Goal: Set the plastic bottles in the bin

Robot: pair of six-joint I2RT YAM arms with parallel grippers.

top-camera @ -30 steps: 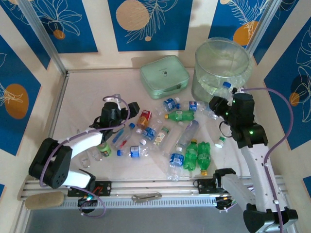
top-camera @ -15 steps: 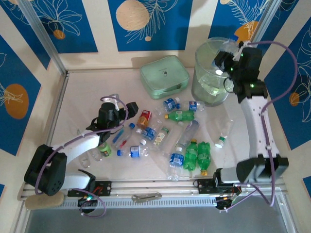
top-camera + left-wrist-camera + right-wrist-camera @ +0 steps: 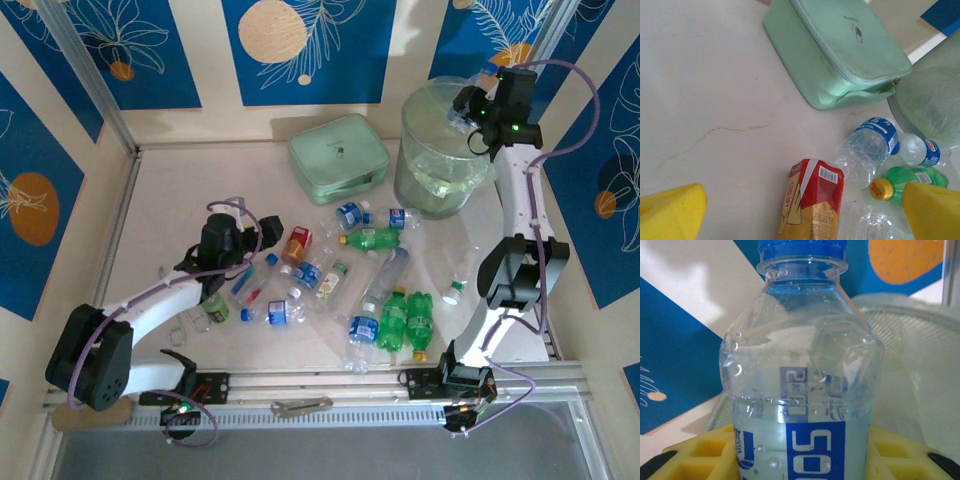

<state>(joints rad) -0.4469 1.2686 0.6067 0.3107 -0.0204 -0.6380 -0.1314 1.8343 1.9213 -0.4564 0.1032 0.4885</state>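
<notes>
Right gripper (image 3: 472, 103) clenches a clear bottle (image 3: 805, 390) — cap away from the wrist — over the bin (image 3: 430, 185) at the table (image 3: 180, 200) far-right corner; left gripper (image 3: 802, 212) gapes.

Robot lab test cell, walled pale table (image 3: 180, 200), blue printed panels (image 3: 345, 70), aluminium mounting rail (image 3: 300, 380).

Mint-green case (image 3: 338, 158), flat, rect. w/ rounded corners, lies at abt 12 o'clock on the pale worktop (image 3: 170, 200); zip seam round its side, small dark mark on the lid. Left wrist view: faint brownish vein (image 3: 715, 131) in the worktop, approx. 8 o'clock of the case. Wall panels (image 3: 300, 50) behind: blue w/ orange discs & white leaf outlines. Slanted alu post (image 3: 88, 75) at 10 o'clock. Metal rail (image 3: 320, 380) along the 6 o'clock edge, small metal tool (image 3: 302, 405) lying there, type unclear.
</notes>
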